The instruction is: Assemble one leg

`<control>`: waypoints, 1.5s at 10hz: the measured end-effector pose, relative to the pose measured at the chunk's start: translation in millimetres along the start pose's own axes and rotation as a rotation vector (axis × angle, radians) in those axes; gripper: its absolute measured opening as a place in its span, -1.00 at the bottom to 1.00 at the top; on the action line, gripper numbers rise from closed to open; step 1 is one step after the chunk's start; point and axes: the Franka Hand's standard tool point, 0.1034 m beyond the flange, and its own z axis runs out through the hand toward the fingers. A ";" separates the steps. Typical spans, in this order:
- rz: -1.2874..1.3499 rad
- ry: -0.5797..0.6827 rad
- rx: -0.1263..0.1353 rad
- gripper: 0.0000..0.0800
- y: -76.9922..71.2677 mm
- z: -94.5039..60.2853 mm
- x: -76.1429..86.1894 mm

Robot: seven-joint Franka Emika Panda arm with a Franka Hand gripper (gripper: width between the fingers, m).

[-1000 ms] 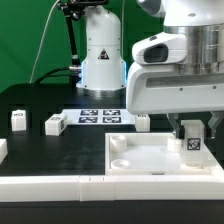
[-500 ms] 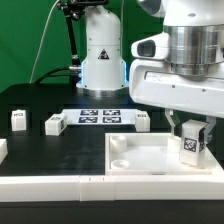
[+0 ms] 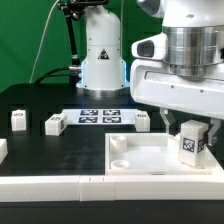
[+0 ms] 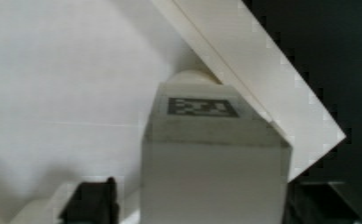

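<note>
My gripper (image 3: 190, 134) is open around a leg (image 3: 190, 148), a small white block with a black-and-white tag on its face. The leg is upright over the large white tray (image 3: 140, 160), near the tray's corner at the exterior view's right. In the wrist view the leg (image 4: 213, 150) is between the two dark fingers (image 4: 96, 203), with its tip close to the tray's raised rim (image 4: 249, 62). I cannot tell whether the leg touches the tray. Three more legs lie on the table, two of them (image 3: 17, 119) (image 3: 54, 124) at the exterior view's left and one (image 3: 143, 121) behind the tray.
The marker board (image 3: 100, 116) lies behind the tray in front of the robot base (image 3: 103, 60). A white strip-like part (image 3: 50, 186) lies along the front edge. Another white part (image 3: 2, 150) shows at the exterior view's left edge.
The gripper has turned with the leg, which still sits over the tray's corner.
</note>
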 end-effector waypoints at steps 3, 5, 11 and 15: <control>-0.359 0.003 -0.011 0.62 -6.0 2.7 -10.9; -0.629 0.003 -0.017 0.62 -7.8 3.5 -13.7; -1.154 -0.003 -0.026 0.62 -3.9 3.1 -9.1; -1.158 -0.003 -0.026 0.12 -3.9 3.2 -9.2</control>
